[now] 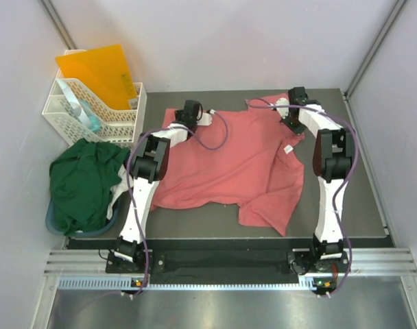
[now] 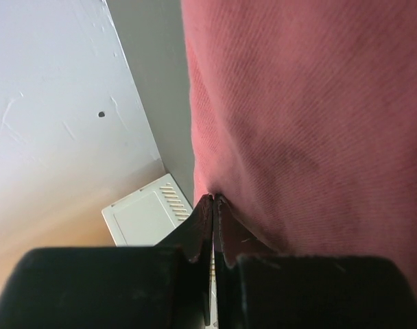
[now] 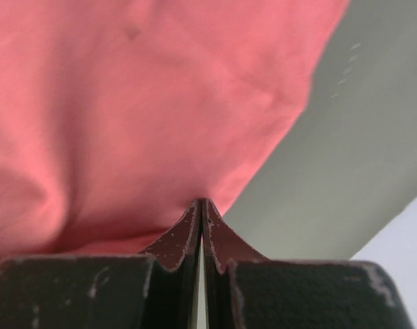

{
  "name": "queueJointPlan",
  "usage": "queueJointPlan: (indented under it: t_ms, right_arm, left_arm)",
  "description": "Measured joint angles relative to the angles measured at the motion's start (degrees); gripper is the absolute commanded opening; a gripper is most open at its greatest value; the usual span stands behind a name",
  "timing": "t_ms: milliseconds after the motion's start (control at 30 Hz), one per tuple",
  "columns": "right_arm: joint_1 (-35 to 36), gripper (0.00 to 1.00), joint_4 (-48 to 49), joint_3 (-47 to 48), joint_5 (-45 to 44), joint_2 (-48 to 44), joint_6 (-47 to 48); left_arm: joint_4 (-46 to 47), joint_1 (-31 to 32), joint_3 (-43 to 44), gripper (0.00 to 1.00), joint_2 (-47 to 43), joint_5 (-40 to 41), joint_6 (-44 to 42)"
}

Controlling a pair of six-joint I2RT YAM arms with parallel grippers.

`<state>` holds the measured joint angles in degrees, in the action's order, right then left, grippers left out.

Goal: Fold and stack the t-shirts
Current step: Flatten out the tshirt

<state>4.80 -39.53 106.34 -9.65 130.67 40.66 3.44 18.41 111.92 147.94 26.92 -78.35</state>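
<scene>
Table (image 1: 359,205): dark grey, under both arms.
Salmon-pink t-shirt (image 1: 229,164): spread across the table, rumpled, with its near right corner folded over.
Dark green t-shirt (image 1: 81,185): heaped left of the table, in front of the white basket (image 1: 92,113).
Left gripper (image 2: 213,200): fingers clamped on the pink shirt's far left edge.
Right gripper (image 3: 201,203): fingers clamped on its far right edge.

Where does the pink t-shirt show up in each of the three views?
Top external: pink t-shirt spread across the centre.
Left wrist: fills the right side, pinched by the left gripper.
Right wrist: fills the upper left, pinched by the right gripper.
Shared landmark: grey table.
</scene>
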Motion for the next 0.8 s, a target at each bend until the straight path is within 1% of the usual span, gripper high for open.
queueJointPlan:
  t_ms: [267,633,800]
  right_arm:
    - [-0.1,0.00,1.9,11.8,-4.8,8.6,0.4]
    - [0.6,0.00,8.9,16.3,-10.6,13.5,5.1]
    - [0.8,0.00,16.2,16.8,-14.4,15.8,8.4]
  left_arm:
    - [0.0,0.0,5.3,0.00,3.3,2.1,0.0]
    - [2.8,-0.1,12.8,0.00,8.6,5.0,-2.1]
    - [6.7,-0.3,14.5,0.00,10.6,7.3,-3.9]
